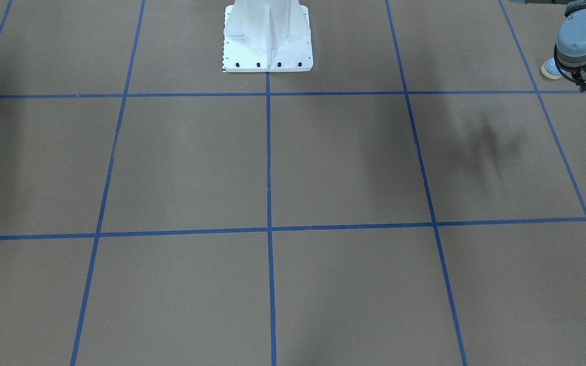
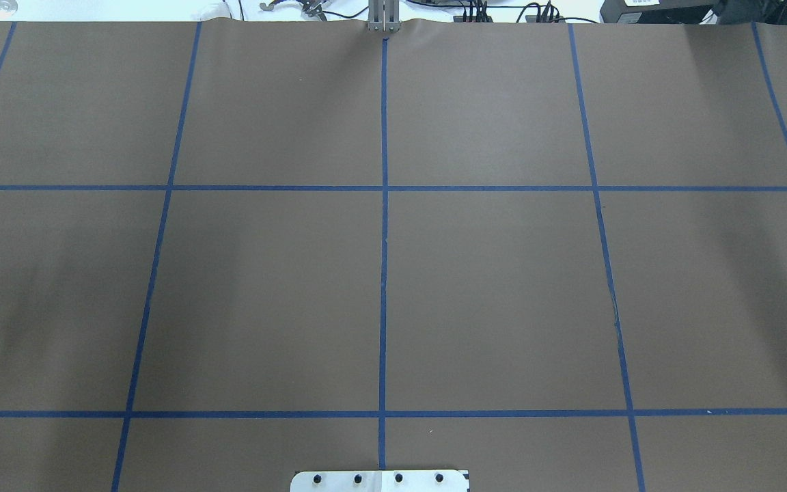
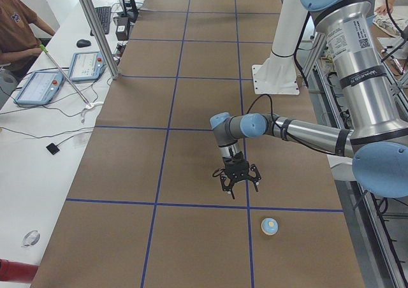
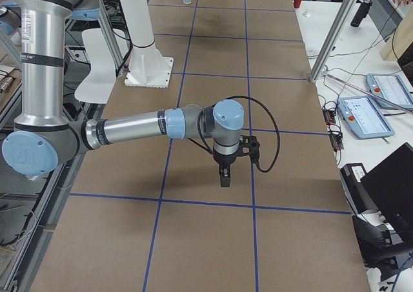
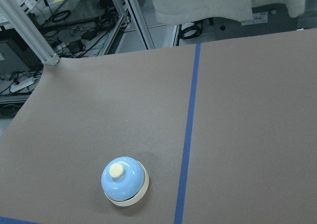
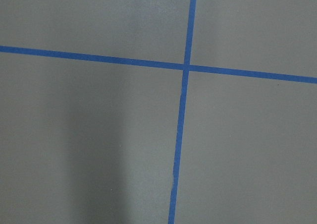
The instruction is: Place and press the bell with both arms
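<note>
The light-blue bell (image 3: 269,225) with its cream button stands upright on the brown table near the robot's left end. It also shows in the left wrist view (image 5: 124,181) and, half hidden by the arm, in the front-facing view (image 1: 549,69). My left gripper (image 3: 239,185) hangs above the table, a short way from the bell and not touching it; it is open. My right gripper (image 4: 224,176) points down over the table's other end, holding nothing I can see; I cannot tell its state.
The white bolted pedestal (image 1: 267,40) stands at the robot's edge of the table. Blue tape lines (image 2: 383,225) divide the brown surface into squares. A side desk with tablets (image 3: 41,84) and a metal post (image 3: 95,27) run along the operators' side.
</note>
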`<state>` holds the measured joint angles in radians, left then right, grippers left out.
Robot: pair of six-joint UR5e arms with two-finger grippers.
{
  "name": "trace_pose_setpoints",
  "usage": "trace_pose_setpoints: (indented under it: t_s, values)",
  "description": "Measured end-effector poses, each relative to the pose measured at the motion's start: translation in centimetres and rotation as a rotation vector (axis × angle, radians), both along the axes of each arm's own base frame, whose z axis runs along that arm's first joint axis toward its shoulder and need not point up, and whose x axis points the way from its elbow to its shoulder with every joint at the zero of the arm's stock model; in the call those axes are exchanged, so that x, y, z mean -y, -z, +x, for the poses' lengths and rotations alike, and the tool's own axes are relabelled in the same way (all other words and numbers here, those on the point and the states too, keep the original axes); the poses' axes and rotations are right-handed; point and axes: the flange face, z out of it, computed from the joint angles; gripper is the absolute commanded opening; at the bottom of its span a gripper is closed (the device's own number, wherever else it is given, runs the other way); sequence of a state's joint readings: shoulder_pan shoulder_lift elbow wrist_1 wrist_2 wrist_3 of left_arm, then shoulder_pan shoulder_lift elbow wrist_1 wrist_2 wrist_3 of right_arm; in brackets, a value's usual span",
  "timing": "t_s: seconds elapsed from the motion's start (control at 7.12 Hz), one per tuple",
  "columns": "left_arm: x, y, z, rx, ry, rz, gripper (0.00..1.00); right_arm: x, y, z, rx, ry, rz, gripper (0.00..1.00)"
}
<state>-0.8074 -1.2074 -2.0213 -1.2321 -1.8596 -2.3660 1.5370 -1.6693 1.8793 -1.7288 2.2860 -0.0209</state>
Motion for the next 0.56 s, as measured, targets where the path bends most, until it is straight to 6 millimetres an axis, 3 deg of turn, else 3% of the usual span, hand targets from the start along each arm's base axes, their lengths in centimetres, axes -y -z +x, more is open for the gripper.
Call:
trace_pose_setpoints:
  t_s: [0.56]
  values:
    - [-0.1, -6.2, 4.1, 0.093, 0.156, -0.132, 1.00, 0.2, 0.2, -0.4, -0.001, 0.008, 0.004, 1.00]
